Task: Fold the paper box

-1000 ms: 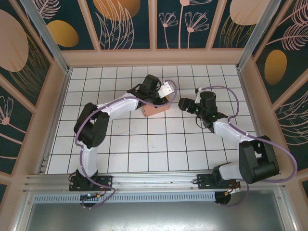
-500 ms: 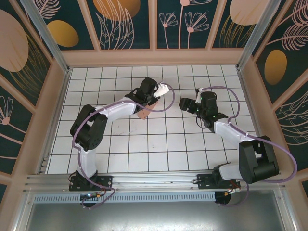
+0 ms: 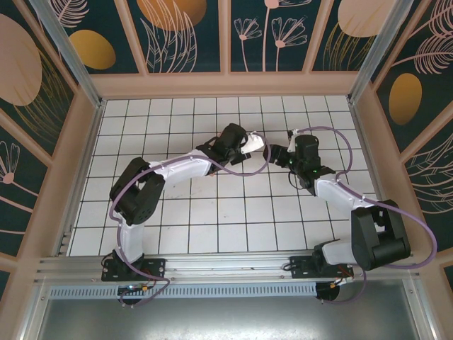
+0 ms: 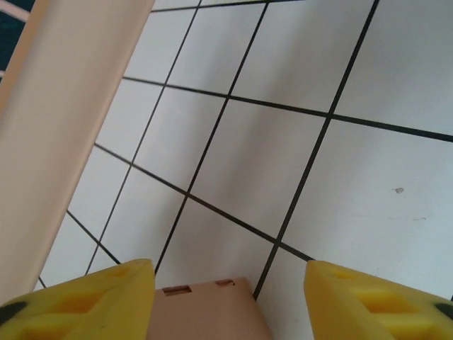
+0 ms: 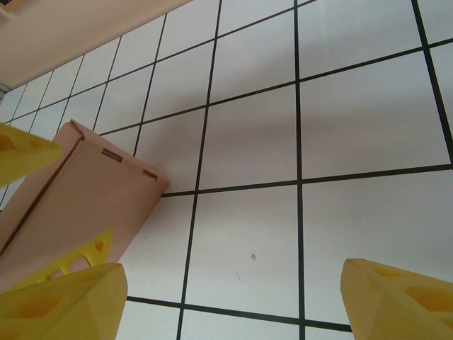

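Observation:
The paper box (image 5: 78, 195) is a salmon-pink folded piece with two small slots near its edge, at the left of the right wrist view. In the left wrist view, the paper box (image 4: 205, 312) sits between my left gripper's (image 4: 230, 301) yellow fingers, against the left one, with a clear gap to the right one. That gripper is open. From above, the left gripper (image 3: 256, 145) reaches to mid-table, and the arm hides the box. My right gripper (image 3: 277, 152) faces it from close by. The right gripper (image 5: 230, 304) is open, with bare tiles between its fingers.
White tiled floor (image 3: 212, 212) with black grid lines spreads around both arms. A peach-coloured rail (image 3: 226, 85) borders the back, and similar rails run along both sides. The left gripper's yellow fingers (image 5: 21, 152) show beside the box in the right wrist view.
The left arm has turned its wrist, and its jaws have widened off the box. The right arm has stayed in place.

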{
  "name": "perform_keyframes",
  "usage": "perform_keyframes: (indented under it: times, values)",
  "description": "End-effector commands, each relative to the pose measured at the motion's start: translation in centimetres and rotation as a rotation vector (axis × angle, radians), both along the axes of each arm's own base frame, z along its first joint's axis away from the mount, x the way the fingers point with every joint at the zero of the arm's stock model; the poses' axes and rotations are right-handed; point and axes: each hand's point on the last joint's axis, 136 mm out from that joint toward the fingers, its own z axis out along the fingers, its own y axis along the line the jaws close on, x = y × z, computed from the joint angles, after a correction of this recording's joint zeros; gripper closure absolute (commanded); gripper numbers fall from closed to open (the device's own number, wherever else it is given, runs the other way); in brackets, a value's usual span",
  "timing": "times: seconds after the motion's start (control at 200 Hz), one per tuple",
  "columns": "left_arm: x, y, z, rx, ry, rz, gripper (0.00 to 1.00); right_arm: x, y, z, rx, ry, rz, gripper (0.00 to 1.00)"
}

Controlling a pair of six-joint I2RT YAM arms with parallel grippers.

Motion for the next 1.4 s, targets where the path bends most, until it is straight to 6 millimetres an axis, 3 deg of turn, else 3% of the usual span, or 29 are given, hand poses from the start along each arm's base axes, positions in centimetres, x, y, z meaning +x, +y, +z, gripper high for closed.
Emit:
perform_keyframes:
  times: [0.0,0.17,0.3,0.531,0.626,0.751,0.956,1.006,1.021,1.071,1.236,1.396]
  values:
    - [1.6,0.1,3.6,-0.172,0.009,0.106,0.21,0.1,-0.4,0.7,0.013,-0.029,-0.011,0.21]
    - [3.8,2.0,5.8,-0.357,0.132,0.197,0.11,0.0,-0.5,0.8,0.015,-0.03,-0.008,0.2]
    - [5.0,4.4,6.0,-0.436,0.207,0.265,0.01,-0.2,-0.7,0.7,0.012,-0.032,-0.014,0.2]
    - [6.2,7.7,0.9,-0.357,0.385,0.429,0.01,-0.4,-0.7,0.7,0.022,-0.03,-0.012,0.2]
    - [5.3,7.1,-1.1,-0.344,0.481,0.418,0.01,-0.4,-0.7,0.7,0.023,-0.03,-0.011,0.2]
    - [4.4,5.8,-2.0,-0.378,0.567,0.383,0.04,-0.3,-0.5,0.6,0.027,-0.028,-0.008,0.2]
    - [4.5,6.2,-3.7,-0.341,0.602,0.424,0.12,-0.4,-0.5,0.6,0.031,-0.025,-0.008,0.2]
    - [4.6,6.5,-3.9,-0.329,0.592,0.438,0.17,-0.4,-0.6,0.6,0.029,-0.025,-0.008,0.21]
    - [4.6,6.5,-3.9,-0.327,0.59,0.436,0.22,-0.4,-0.6,0.6,0.029,-0.024,-0.009,0.21]
    - [4.5,6.6,-3.6,-0.334,0.58,0.431,0.33,-0.5,-0.6,0.6,0.026,-0.025,-0.01,0.21]
    - [5.2,7.6,-1.8,-0.346,0.477,0.464,0.43,-0.5,-0.6,0.4,0.028,-0.022,-0.011,0.2]
    - [5.8,9.3,-1.4,-0.308,0.373,0.536,0.55,-0.4,-0.5,0.4,0.03,-0.021,-0.007,0.2]
